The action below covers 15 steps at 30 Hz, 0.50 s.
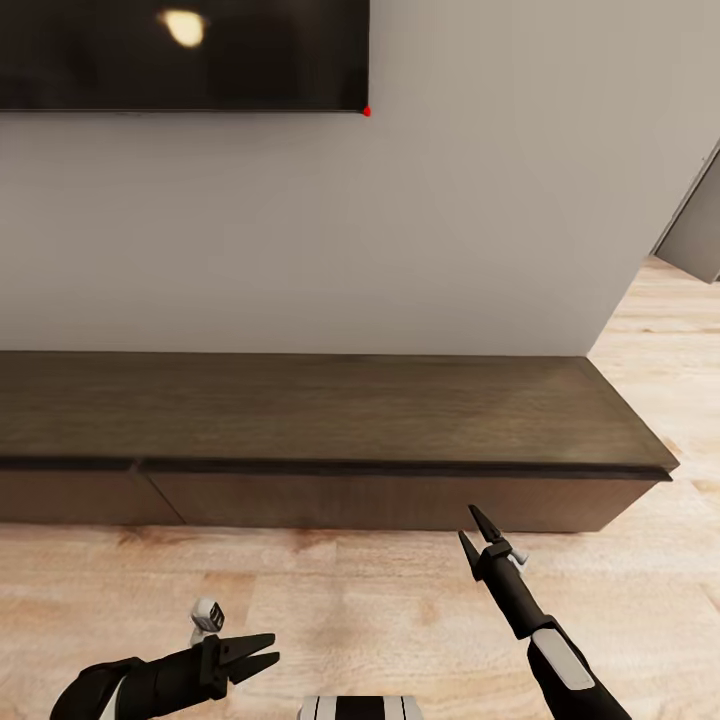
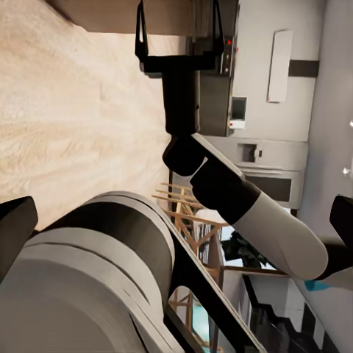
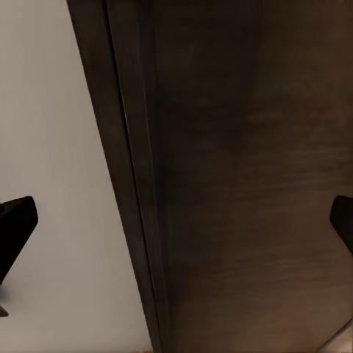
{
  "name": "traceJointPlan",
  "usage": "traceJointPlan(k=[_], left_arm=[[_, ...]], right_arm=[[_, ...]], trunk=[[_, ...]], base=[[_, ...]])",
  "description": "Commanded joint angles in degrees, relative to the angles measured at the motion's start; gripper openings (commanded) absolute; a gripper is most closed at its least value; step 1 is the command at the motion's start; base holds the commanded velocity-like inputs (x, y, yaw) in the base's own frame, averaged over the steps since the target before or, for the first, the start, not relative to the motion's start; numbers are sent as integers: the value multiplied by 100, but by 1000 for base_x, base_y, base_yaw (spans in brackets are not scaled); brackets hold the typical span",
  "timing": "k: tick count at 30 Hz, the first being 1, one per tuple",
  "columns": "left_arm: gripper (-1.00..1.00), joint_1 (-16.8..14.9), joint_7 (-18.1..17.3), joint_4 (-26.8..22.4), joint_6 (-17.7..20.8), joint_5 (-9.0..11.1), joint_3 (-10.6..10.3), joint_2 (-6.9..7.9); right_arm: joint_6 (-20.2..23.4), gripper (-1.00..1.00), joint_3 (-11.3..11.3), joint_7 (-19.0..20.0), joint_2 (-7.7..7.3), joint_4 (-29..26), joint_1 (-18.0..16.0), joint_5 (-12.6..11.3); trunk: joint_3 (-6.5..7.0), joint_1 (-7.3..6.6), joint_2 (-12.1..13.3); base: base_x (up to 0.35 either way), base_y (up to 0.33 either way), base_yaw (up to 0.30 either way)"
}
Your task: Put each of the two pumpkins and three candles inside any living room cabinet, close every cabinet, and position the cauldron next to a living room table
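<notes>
The cabinet (image 1: 330, 410) is a long low dark brown unit against the pale wall, and the drawer fronts (image 1: 400, 500) in view sit flush and shut. My right gripper (image 1: 466, 522) hovers open just in front of the right drawer front, fingertips pointing at it. In the right wrist view the cabinet's dark wood (image 3: 250, 184) lies close between the open right gripper (image 3: 176, 220) fingers. My left gripper (image 1: 272, 648) hangs low over the floor at the near left, open and holding nothing. The pumpkins, candles, cauldron and table are out of view.
A dark TV screen (image 1: 180, 50) hangs on the wall above the cabinet. Light wood floor (image 1: 350, 590) runs in front of the cabinet and past its right end (image 1: 660, 465). The left wrist view looks across my own base (image 2: 95, 272) at the right gripper (image 2: 179, 29).
</notes>
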Motion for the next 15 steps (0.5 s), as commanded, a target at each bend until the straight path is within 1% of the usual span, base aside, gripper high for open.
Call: traceJointPlan(k=[1, 7, 11, 15], left_arm=[[100, -1, -14, -1, 61, 7, -6, 2], [100, -1, -14, -3, 59, 6, -14, 5], [100, -1, -14, -3, 57, 6, -15, 4], [100, -1, -7, 5, 54, 6, -16, -3]], right_arm=[[53, 100, -2, 5, -3, 3, -3, -47], [86, 100, -2, -50, -9, 3, -3, -35], [63, 100, -2, -42, -9, 4, -3, -30], [53, 100, -2, -21, -8, 2, -3, -29]], trunk=[[-4, 0, -1], [-4, 0, -1], [-4, 0, -1], [-4, 0, -1]], base=[[54, 0, 0], [35, 0, 0], [196, 0, 0], [83, 0, 0]])
